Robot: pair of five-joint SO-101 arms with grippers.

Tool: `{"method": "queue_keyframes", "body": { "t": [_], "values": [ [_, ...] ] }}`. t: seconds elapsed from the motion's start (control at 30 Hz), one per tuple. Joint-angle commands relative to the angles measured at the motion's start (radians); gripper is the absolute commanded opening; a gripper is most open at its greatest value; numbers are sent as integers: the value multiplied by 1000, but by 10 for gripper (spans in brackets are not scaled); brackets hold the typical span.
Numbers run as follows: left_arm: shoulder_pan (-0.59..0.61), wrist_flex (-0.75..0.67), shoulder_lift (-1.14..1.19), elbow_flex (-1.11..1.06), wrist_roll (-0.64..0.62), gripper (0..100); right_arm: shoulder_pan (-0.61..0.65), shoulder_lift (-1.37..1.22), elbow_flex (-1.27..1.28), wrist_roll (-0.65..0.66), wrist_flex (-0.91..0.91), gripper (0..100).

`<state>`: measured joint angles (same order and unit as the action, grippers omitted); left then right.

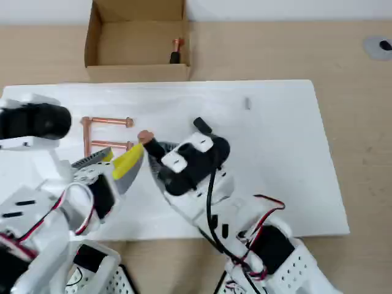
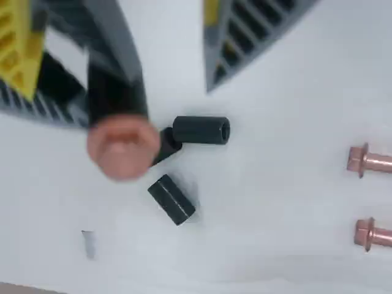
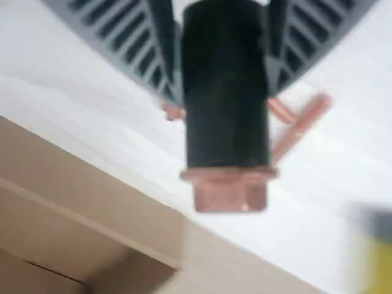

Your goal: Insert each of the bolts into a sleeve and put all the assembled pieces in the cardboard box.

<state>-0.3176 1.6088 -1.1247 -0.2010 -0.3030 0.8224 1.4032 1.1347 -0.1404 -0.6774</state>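
right gripper [image 3: 226,86]: closed on a sleeve with bolt [image 3: 228,141], above the white board's [image 1: 282,159] left half; only the copper head sticks out, shank hidden inside.
left gripper [image 1: 122,156]: jaws apart, holding nothing, also above the white board's left half, just beside the held piece.
loose sleeves: one sleeve [image 2: 201,130] and a second sleeve [image 2: 173,199] lying on the white board (covered by the right arm in the high view).
loose bolts: upper bolt [image 1: 107,121] and lower bolt [image 1: 110,144] near the white board's left edge; a possible third across their ends, too blurred to count.
cardboard box [image 1: 92,43]: on the counter [image 1: 355,122], just past the white board's far edge; one assembled piece [image 1: 176,50] inside.
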Motion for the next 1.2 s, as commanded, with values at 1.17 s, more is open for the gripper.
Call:
{"method": "queue_keyframes", "body": {
  "t": [1.17],
  "values": [
    [528, -328, 56, -370, 255, 193, -389, -2522, -2347, 35, 213, 9]
  ]
}}
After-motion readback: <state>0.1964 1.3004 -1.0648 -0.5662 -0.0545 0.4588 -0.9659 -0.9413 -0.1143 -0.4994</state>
